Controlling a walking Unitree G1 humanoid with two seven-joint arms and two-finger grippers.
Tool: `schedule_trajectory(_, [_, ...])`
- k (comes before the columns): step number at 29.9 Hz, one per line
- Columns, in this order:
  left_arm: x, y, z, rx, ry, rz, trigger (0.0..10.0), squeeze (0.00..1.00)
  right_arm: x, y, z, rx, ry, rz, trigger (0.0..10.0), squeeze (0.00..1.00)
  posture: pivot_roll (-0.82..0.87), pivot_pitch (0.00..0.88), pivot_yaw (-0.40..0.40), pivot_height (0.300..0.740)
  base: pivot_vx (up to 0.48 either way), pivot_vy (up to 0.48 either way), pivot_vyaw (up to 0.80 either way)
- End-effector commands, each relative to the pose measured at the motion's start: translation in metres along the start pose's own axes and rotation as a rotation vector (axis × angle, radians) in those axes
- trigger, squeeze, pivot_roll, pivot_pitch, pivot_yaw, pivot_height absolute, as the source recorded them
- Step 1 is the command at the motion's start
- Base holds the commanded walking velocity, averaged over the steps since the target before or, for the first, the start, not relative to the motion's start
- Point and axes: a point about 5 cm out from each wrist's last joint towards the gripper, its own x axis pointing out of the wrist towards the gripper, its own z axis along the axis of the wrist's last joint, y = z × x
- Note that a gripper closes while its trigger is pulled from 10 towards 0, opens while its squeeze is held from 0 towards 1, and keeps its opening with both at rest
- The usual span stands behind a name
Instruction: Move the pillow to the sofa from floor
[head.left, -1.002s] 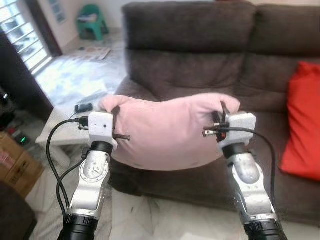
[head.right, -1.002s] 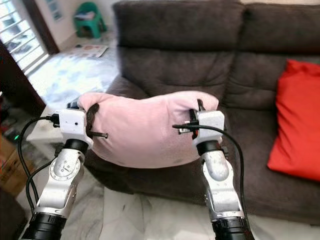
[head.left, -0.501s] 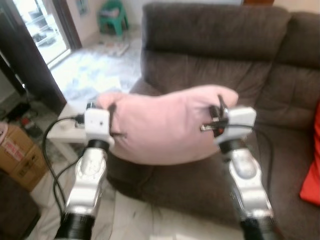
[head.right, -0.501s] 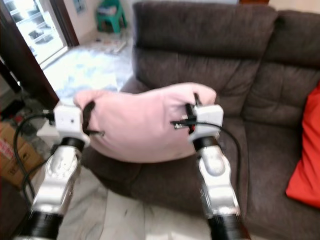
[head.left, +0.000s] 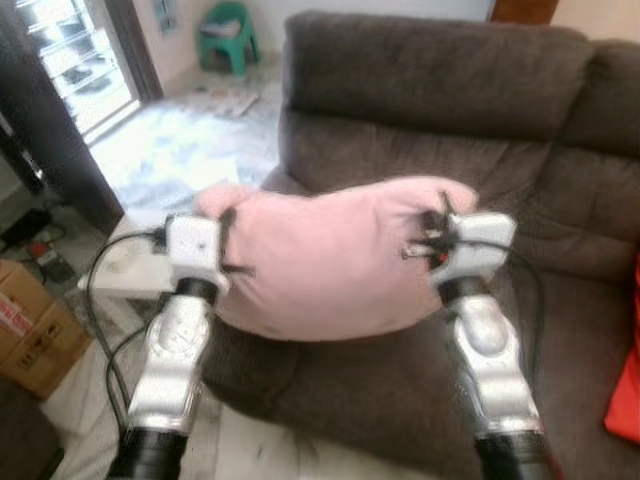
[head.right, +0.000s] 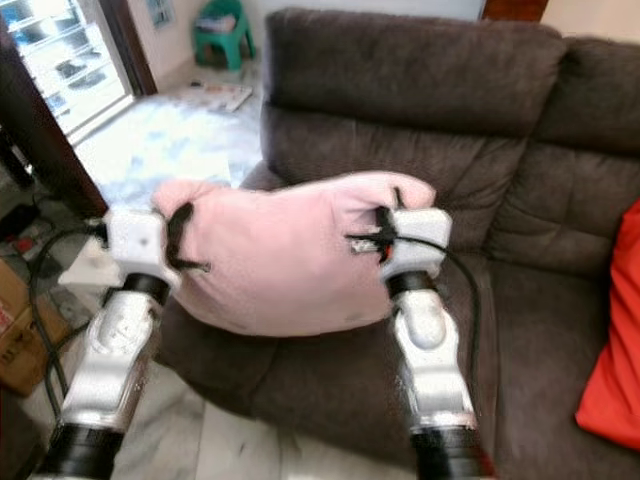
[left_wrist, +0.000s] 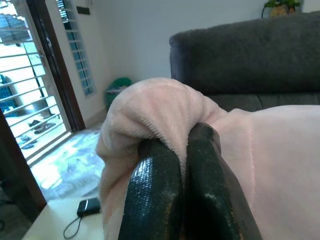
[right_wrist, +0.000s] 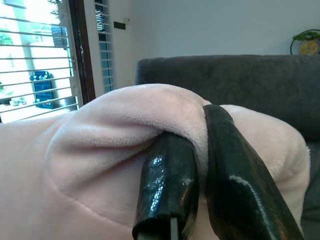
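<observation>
no readable text, red printing on the cardboard box (head.left: 22, 325) by the floor too blurred to make out, no legible labels, brands, numbers or signs elsewhere

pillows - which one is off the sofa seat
The pink pillow, pinched at each end by the left claw and right claw; the red pillow rests on the seat.

A soft pink plush pillow (head.left: 330, 260) sits at the centre of the frame, held up in the air and sagging in the middle, its two upper corners bunched. It hangs in front of the dark brown sofa (head.left: 430, 90), above the front edge of the seat cushion. The sofa fills the upper and right parts of the frame.
</observation>
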Motion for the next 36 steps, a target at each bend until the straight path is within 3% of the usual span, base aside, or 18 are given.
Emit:
schedule_trajectory(1, [0.005,-0.006,0.014,-0.012,-0.063,-0.026,10.0,0.00,0.003,-0.003,0.007,0.004,-0.024,-0.011,10.0,0.00,-0.05,0.044,0.053,0.740,0.334,0.000,-0.78])
schedule_trajectory(6, [0.004,-0.007,0.013,-0.016,-0.054,-0.037,10.0,0.00,0.003,-0.003,0.007,0.003,-0.027,-0.013,10.0,0.00,-0.05,0.045,0.053,0.740,0.330,0.000,-0.77])
schedule_trajectory(19, [0.002,-0.012,-0.004,-0.076,0.050,-0.079,10.0,0.00,0.010,-0.004,-0.001,-0.074,0.048,0.003,10.0,0.00,-0.05,0.045,0.052,0.740,0.119,0.000,0.00])
schedule_trajectory(21, [-0.002,-0.018,-0.014,-0.100,0.118,-0.135,10.0,0.00,0.017,-0.005,0.000,-0.084,0.049,0.014,10.0,0.00,-0.05,0.043,0.054,0.740,0.000,0.000,0.00])
schedule_trajectory(27, [-0.010,-0.034,-0.024,-0.158,0.207,-0.270,10.0,0.00,0.039,-0.014,-0.007,-0.165,0.130,0.010,10.0,0.00,-0.05,0.045,0.051,0.740,0.000,0.000,0.00])
schedule_trajectory(36, [-0.018,-0.049,-0.022,-0.197,0.227,-0.412,10.0,0.00,0.060,-0.005,-0.013,-0.212,0.201,0.112,10.0,0.00,-0.04,0.044,0.043,0.740,0.000,0.000,0.00])
